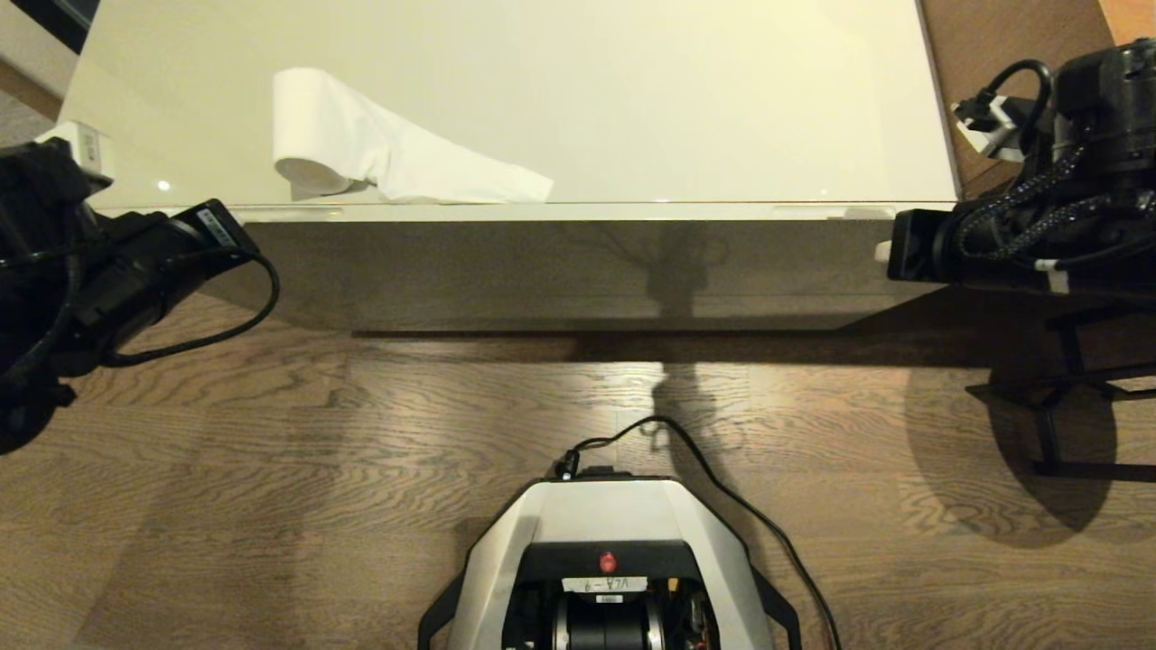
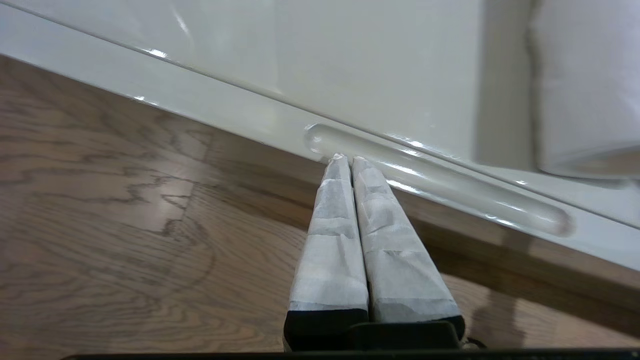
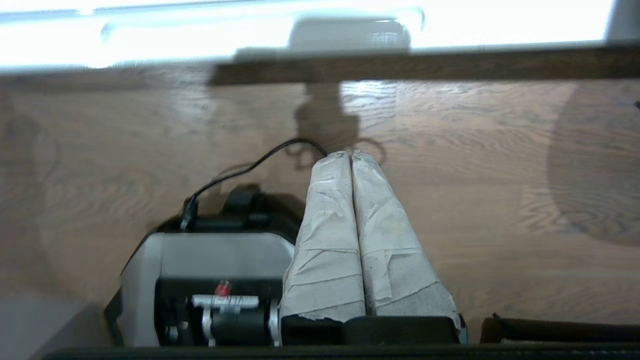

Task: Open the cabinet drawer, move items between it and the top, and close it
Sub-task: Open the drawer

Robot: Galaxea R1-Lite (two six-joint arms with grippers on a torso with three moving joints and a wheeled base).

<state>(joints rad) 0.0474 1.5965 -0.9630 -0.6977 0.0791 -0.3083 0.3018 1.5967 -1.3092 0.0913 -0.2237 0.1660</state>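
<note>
My head camera looks steeply down over the cabinet top (image 1: 632, 90), floor and base (image 1: 610, 560). Left wrist camera sits close, facing the drawer front edge (image 2: 240, 112). Right wrist camera faces floor and base (image 3: 210, 265); both wrists share that edge (image 3: 200, 40).

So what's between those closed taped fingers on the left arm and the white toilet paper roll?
Only the glossy drawer edge with its long slot, per the left wrist view.

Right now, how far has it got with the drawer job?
Barely begun. The drawer looks shut and the paper roll lies on the top. In hand: the left gripper, shut and empty, points at a front slot; the right gripper, also shut, hangs over the floor. Opening, moving and closing remain.
</note>
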